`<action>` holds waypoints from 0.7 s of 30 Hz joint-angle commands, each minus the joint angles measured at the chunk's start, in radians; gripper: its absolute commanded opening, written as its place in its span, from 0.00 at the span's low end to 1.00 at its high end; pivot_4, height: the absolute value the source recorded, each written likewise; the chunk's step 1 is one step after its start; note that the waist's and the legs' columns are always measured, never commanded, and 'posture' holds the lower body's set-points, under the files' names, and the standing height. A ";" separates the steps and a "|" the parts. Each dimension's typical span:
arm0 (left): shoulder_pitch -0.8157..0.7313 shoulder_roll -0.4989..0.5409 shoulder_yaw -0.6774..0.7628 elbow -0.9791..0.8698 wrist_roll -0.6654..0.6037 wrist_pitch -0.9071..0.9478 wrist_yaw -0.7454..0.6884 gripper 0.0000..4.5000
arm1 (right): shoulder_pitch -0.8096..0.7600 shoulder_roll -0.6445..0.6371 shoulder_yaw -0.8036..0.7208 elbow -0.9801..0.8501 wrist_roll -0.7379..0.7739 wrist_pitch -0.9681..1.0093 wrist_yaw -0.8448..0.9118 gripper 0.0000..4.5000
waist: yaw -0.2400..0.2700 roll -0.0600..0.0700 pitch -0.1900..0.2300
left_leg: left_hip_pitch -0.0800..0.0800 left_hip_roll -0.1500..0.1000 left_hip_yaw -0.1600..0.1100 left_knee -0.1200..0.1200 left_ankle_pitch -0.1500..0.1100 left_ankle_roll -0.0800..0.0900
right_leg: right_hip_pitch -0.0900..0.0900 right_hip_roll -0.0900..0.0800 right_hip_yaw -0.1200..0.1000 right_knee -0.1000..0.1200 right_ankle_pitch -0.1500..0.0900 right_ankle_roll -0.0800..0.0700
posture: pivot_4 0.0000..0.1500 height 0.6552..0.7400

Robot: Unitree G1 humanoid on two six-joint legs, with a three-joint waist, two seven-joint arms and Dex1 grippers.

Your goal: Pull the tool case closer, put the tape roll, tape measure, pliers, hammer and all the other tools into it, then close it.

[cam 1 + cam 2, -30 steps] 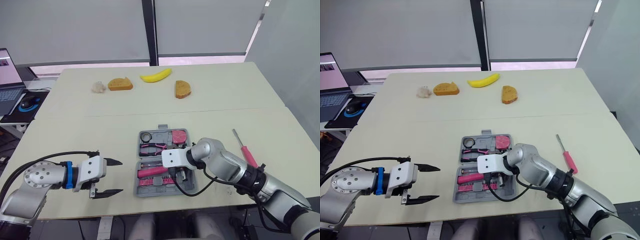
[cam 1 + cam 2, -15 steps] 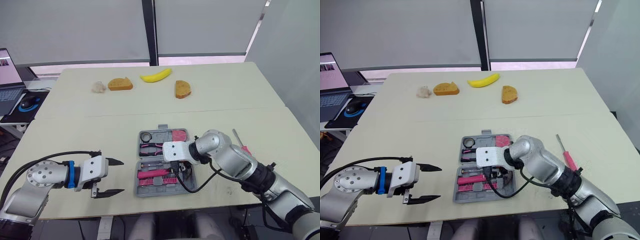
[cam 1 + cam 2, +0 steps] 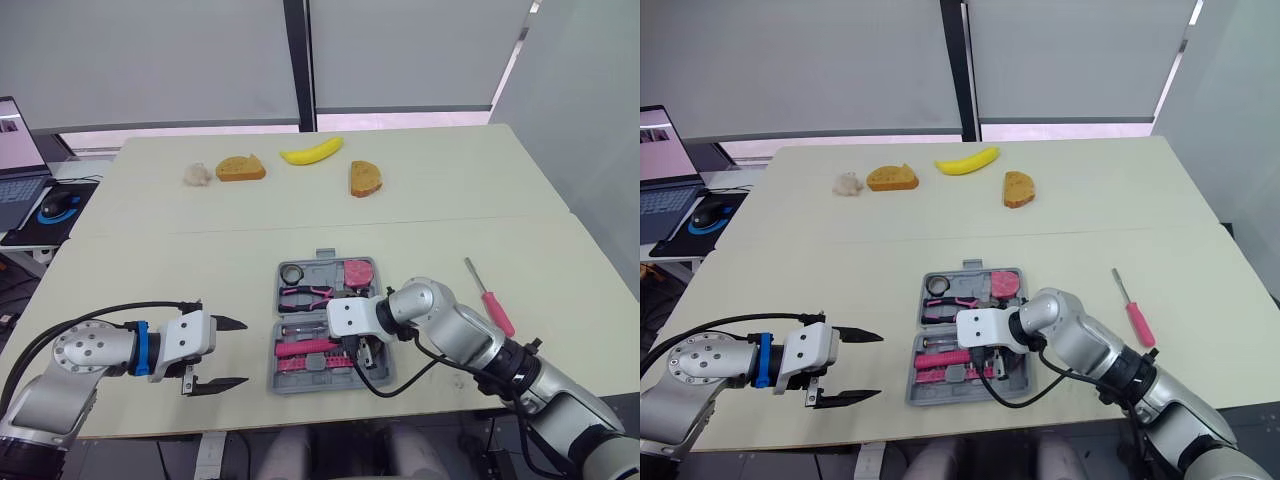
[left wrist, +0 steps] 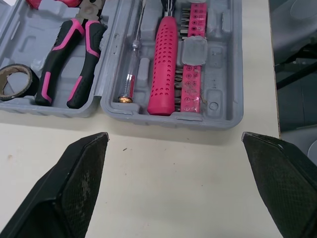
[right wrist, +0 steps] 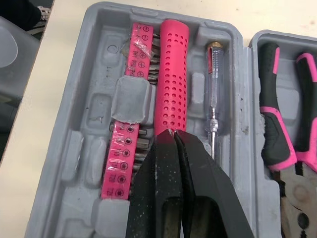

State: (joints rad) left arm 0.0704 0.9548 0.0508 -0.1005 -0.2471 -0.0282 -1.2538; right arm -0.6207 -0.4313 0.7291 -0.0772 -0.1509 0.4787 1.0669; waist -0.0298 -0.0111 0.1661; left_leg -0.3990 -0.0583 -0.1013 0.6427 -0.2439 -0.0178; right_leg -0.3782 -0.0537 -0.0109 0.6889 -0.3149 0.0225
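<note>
Tool case (image 3: 318, 270) lies open on the bench (image 3: 200, 250) directly under the right gripper (image 5: 173, 133), whose fingers are pressed together, tips at the end of the pink handle (image 5: 171, 74) (bit strip (image 5: 126, 124) on one side, clear tester (image 5: 212, 104) on the other). Beyond it sit pliers (image 3: 305, 295), tape roll (image 3: 291, 273) and tape measure (image 3: 358, 272). Off to its right a red screwdriver (image 3: 490, 300) lies on the bench. Left of the case, apart from it, the left gripper (image 3: 244, 352) hovers spread wide.

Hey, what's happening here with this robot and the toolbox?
A robot is packing an open grey tool case. Its right gripper, shut, is down in the case at the end of a pink handle. The left gripper hovers open beside the case. Pliers and tape roll are in; a red screwdriver lies outside on the table.
</note>
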 commanded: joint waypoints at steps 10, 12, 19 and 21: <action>0.002 -0.001 -0.007 -0.031 0.002 0.012 0.014 1.00 | 0.012 0.029 0.017 0.128 -0.086 -0.084 -0.024 0.01 | 0.000 0.000 0.000 | 0.001 0.000 0.000 0.000 0.000 0.000 | 0.001 0.000 0.000 0.001 0.000 0.000 | 1.00 1.00; 0.000 -0.002 -0.008 -0.030 0.003 0.012 0.016 1.00 | 0.014 0.027 0.026 0.150 -0.106 -0.107 -0.029 0.01 | 0.000 0.000 0.000 | 0.002 0.000 0.000 0.000 0.000 0.000 | 0.001 0.000 0.000 0.002 0.000 0.000 | 1.00 1.00; 0.016 -0.009 0.008 -0.036 -0.014 0.020 0.029 1.00 | 0.028 0.045 -0.012 0.108 -0.095 -0.163 -0.035 0.01 | 0.000 -0.001 -0.001 | 0.008 0.001 0.000 0.000 0.000 0.000 | 0.004 0.001 0.000 0.001 0.000 0.000 | 1.00 1.00; 0.030 -0.015 0.024 -0.036 -0.028 0.023 0.036 1.00 | 0.040 0.042 -0.053 0.046 -0.070 -0.166 -0.035 0.01 | 0.000 -0.001 -0.001 | 0.008 0.000 0.000 0.000 0.000 0.000 | 0.004 0.001 0.000 0.001 0.000 0.000 | 1.00 1.00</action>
State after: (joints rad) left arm 0.0890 0.9430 0.0457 -0.1133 -0.2535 -0.0070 -1.2284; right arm -0.5889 -0.3923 0.7147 0.0318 -0.2458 0.3202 1.0395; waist -0.0297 -0.0121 0.1653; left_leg -0.3918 -0.0578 -0.1015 0.6423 -0.2439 -0.0179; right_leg -0.3736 -0.0532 -0.0107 0.6904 -0.3151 0.0224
